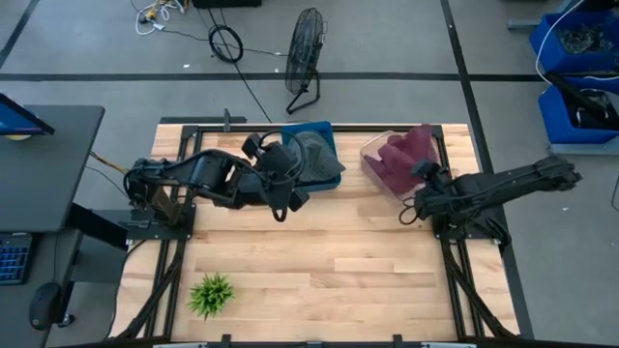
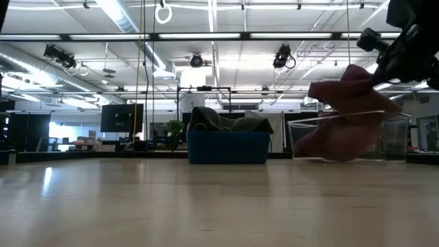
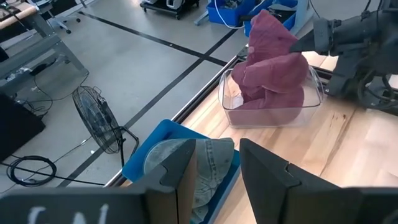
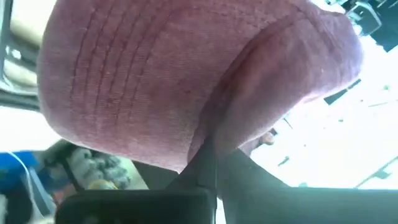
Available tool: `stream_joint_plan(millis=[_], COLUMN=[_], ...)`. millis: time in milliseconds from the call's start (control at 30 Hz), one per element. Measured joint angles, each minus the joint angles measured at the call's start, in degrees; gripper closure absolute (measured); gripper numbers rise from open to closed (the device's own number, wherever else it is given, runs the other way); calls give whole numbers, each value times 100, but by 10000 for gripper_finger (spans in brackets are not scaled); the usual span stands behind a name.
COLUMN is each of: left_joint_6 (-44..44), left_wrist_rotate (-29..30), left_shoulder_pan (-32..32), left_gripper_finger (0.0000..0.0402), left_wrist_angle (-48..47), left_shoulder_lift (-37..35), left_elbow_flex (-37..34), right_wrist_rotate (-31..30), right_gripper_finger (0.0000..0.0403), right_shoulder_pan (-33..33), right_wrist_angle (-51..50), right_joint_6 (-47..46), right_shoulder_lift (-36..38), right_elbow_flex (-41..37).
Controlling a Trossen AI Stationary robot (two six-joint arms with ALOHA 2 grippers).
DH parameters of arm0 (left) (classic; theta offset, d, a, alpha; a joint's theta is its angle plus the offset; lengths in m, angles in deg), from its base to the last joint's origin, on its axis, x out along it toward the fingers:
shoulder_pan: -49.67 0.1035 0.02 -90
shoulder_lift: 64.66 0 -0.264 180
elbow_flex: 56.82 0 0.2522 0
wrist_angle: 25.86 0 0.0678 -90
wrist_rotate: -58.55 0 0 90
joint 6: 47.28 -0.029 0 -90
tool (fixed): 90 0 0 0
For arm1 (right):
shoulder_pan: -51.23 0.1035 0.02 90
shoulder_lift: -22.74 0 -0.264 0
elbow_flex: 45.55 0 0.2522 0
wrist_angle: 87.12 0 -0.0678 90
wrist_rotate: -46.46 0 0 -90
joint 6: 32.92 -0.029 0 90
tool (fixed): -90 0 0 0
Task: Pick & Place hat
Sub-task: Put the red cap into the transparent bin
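Note:
A grey-green hat (image 1: 317, 157) lies in a blue bin (image 1: 329, 184) at the table's far middle; it also shows in the left wrist view (image 3: 205, 168). My left gripper (image 3: 214, 165) is partly open well above it, one finger on either side, touching nothing; in the high view the left gripper (image 1: 293, 170) is at the bin's left side. A maroon hat (image 3: 270, 34) rises out of a clear bin (image 3: 314, 93) at the far right. My right gripper (image 1: 423, 174) is shut on it. My right gripper pinches a fold of the maroon hat's cloth (image 4: 217, 140) between its two fingers, coming from the table's right side, slanting down. The hat's stitched brim (image 4: 106, 81) spreads above the fingers. The hat is raised above the clear bin's rim, its lower part (image 2: 336, 137) still inside.
More maroon cloth (image 3: 273, 84) fills the clear bin. A small green plant (image 1: 211, 293) stands at the near left of the wooden table. The table's middle and near right (image 1: 368, 280) are bare wood. A fan (image 1: 306, 53) stands on the floor beyond the far edge.

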Motion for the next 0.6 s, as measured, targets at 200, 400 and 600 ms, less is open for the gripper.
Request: stream_joint_plan(millis=[200,400,600], left_joint_6=[-167,-320,-444], left_wrist_rotate=[0,1,0], left_shoulder_pan=[1,1,1], left_gripper_finger=[275,275,275], left_wrist_angle=[-1,-3,-4], left_shoulder_lift=[0,0,2], left_elbow_flex=[-1,-2,-2], right_wrist_rotate=[465,966,1238], right_gripper_finger=[401,399,383], right_shoulder_pan=[-83,-85,-93], right_wrist_angle=[769,1700,2060], right_joint_6=[145,455,-322], right_shoulder_lift=[2,-15,-11], right_elbow_flex=[-319,-491,-491])
